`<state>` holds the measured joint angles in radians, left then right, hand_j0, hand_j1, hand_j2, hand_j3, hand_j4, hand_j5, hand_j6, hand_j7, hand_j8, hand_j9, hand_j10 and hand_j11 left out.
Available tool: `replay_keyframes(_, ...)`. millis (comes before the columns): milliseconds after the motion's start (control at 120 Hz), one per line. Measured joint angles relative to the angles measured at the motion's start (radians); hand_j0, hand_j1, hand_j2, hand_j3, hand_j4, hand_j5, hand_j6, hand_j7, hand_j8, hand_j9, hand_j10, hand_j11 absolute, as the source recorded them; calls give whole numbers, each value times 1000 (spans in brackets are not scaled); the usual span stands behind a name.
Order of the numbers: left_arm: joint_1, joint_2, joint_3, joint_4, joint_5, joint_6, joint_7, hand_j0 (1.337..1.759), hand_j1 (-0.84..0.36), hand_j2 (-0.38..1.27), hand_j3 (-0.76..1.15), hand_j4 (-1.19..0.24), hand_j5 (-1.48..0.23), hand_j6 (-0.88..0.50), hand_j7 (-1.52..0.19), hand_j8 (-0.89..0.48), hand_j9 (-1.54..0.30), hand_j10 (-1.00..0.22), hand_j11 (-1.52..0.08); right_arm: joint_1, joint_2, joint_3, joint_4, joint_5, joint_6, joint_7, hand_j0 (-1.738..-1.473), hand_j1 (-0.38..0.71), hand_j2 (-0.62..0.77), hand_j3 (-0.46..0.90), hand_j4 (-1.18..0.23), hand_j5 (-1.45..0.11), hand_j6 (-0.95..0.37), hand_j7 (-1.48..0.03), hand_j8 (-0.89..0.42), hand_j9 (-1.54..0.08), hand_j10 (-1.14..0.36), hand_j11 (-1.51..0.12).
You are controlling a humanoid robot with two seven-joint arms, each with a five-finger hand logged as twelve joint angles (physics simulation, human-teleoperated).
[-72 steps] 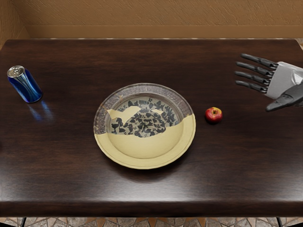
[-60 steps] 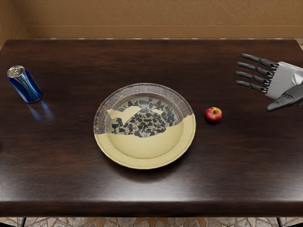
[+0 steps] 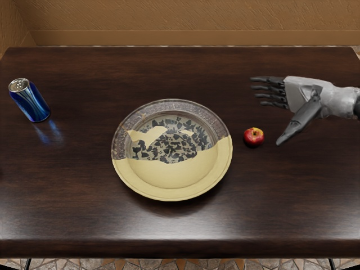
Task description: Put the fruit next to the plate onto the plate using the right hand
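At far left a glossy blue metal can (image 3: 29, 101) stands on the dark, polished wooden table (image 3: 281, 197). In the middle sits a round, shallow ceramic plate (image 3: 169, 194), cream-glazed with a dark speckled patch. Just right of its rim the small red apple (image 3: 253, 136) lies on the wood. My grey right hand (image 3: 298, 97) hovers near it, fingers spread, holding nothing. A rough tan wall (image 3: 191, 19) runs behind.

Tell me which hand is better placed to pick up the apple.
Right. The right hand hovers open close by the apple, which lies beside the plate on that hand's side. No left hand shows.
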<state>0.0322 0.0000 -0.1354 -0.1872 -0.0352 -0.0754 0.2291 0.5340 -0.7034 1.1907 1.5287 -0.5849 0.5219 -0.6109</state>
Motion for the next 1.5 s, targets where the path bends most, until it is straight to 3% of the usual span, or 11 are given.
replay_keyframes(275,0,0,-1,0,0,0,0,1658,349,0,0,0,0,0,0,0,0,0,0,232,42,-375,15,-406,-214,0,-1658,-296,-8,0,-46,-59,-47,-59,-46,-59,-46,-59)
replay_keyframes(542,0,0,-1,0,0,0,0,1658,349,0,0,0,0,0,0,0,0,0,0,326,51,-560,16,-592,-403,0,-1658,-285,-9,0,-57,-71,-58,-70,-57,-71,-56,-71)
replay_keyframes(883,0,0,-1,0,0,0,0,1658,349,0,0,0,0,0,0,0,0,0,0,331,128,-685,-5,-642,-528,0,-1658,-286,-9,0,-57,-71,-59,-70,-57,-71,-56,-71)
replay_keyframes(1500,0,0,-1,0,0,0,0,1658,349,0,0,0,0,0,0,0,0,0,0,317,137,-791,-37,-650,-695,0,-1658,-239,-16,0,-96,-121,-98,-121,-97,-121,-95,-121)
